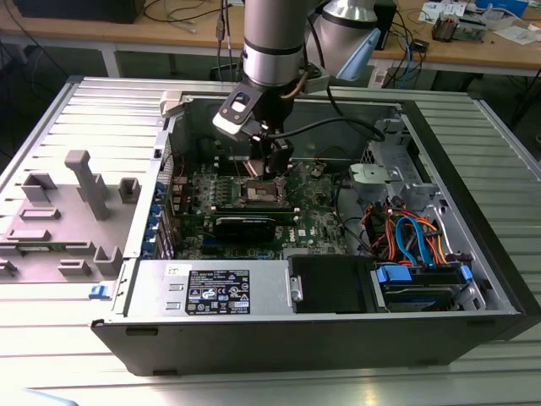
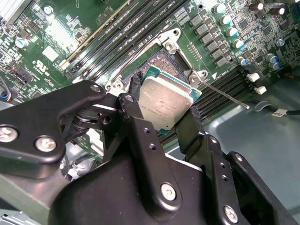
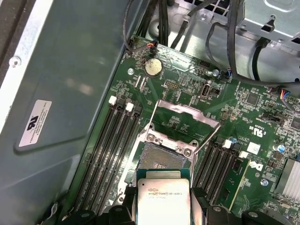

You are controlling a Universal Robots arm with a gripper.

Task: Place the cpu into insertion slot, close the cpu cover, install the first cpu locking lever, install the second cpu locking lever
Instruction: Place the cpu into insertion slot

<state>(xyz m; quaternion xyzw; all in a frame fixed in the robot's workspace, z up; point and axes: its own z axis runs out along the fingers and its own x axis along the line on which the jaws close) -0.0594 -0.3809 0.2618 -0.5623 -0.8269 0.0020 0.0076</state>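
My gripper (image 1: 272, 169) hangs inside the open computer case, shut on the cpu (image 2: 164, 101), a flat square chip with a silvery top, held by two opposite edges between black fingers (image 2: 136, 112). In the first wrist view the cpu (image 3: 163, 197) hovers just off the insertion slot (image 3: 161, 157), overlapping one edge of its dark centre. The cpu cover (image 3: 185, 108) stands flipped open on the far side of the slot. Two thin wire levers (image 3: 206, 138) stick up, unlatched, on either side of the slot. In the exterior view the insertion slot (image 1: 260, 193) lies right below the gripper.
Long black memory slots (image 3: 110, 150) flank the socket on both sides. A power-supply box (image 1: 215, 288) and a drive bay with orange and blue cables (image 1: 414, 241) fill the case's near side. A grey fixture tray (image 1: 68, 211) lies outside the case on the exterior view's left.
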